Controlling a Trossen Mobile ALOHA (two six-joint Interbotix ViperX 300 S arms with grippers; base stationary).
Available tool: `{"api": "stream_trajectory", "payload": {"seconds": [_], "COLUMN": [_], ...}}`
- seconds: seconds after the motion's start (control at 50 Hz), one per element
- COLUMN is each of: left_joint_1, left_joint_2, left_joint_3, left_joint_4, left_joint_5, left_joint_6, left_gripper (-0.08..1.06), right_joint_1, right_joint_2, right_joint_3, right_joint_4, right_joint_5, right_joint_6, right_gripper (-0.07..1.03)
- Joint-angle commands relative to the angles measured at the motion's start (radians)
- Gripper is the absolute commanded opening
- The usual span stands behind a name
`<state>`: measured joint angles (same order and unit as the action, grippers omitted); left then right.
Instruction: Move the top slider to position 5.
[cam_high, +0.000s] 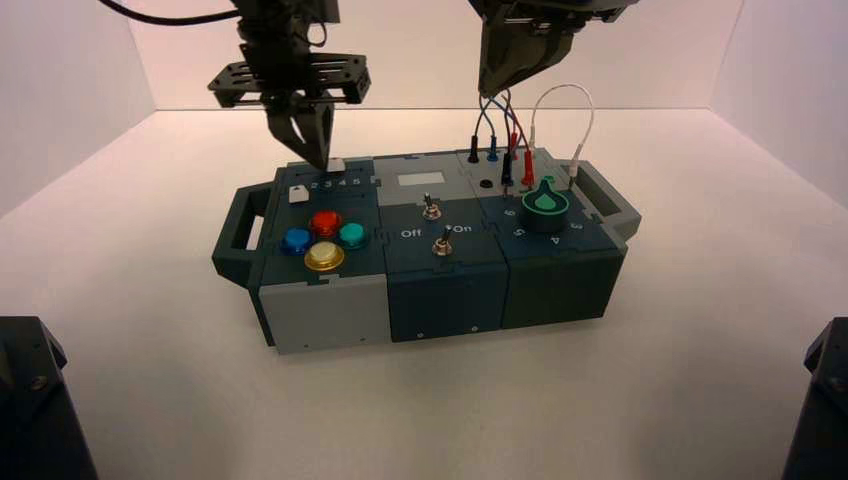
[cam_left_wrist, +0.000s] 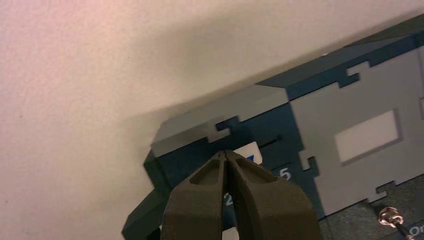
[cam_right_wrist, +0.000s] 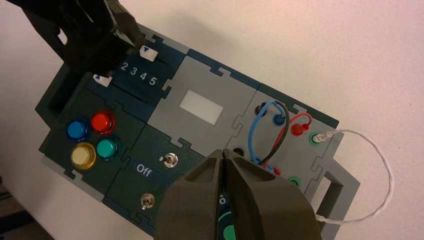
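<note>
The left hand (cam_high: 318, 158), its fingers pressed together, is touching the top slider (cam_high: 336, 165) at the box's (cam_high: 330, 310) far left edge, near the digits 3 and 4. The right hand (cam_right_wrist: 223, 154), also pressed together, is hanging above the wires (cam_high: 500, 120).

We see the sliders (cam_high: 318, 180) behind the buttons (cam_high: 323, 238) at the box's (cam_high: 330, 310) left, switches (cam_high: 434, 225) mid-box, knob (cam_high: 546, 205) right.
</note>
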<state>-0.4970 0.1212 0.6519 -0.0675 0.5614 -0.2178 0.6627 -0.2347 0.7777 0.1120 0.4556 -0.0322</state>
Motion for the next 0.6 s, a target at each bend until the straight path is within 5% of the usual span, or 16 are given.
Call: {"api": "stream_trajectory", "payload": {"seconds": [0.02,0.6], "left_joint_1": [-0.015,-0.054], "left_joint_2": [-0.008,0.04], "left_joint_3": [-0.031,-0.075], "left_joint_4": [0.0,0.0], "left_joint_5": [-0.003,0.008], "left_joint_6": [-0.009,-0.011], "left_gripper": [-0.03,-0.03], "right_joint_1": [0.005,0.005], "right_joint_2": [-0.021,-0.021], "right_joint_3": [-0.028,-0.029], "right_joint_4": [0.005,0.005], "right_joint_5": [-0.009,-0.009], "right_joint_6": [0.002,0.002], "right_gripper": [-0.02,-0.02]}}
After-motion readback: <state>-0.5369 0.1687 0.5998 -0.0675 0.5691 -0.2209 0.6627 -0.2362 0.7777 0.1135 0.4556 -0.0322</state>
